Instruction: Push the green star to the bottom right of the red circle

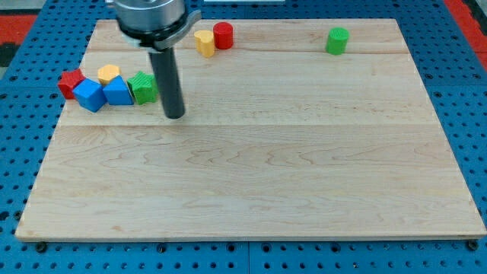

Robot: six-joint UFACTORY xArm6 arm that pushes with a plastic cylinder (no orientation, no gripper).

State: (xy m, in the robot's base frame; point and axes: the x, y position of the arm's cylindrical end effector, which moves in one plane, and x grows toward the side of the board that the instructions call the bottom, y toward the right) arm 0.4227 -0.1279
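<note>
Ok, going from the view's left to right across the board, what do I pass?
Red block → blue block → blue block → green star → my tip → yellow block → red circle → green block.

The surface [251, 175] is pale wood with visible grain, smooth and matt; beneath it lies a blue perforated base [23, 46]. The green star [142, 87] and red circle [223, 35] look like matt plastic; my tip [175, 116] ends a dark rod with a dull sheen.

my tip [175, 116] just right of green star [142, 87], red circle [223, 35] at top
</note>
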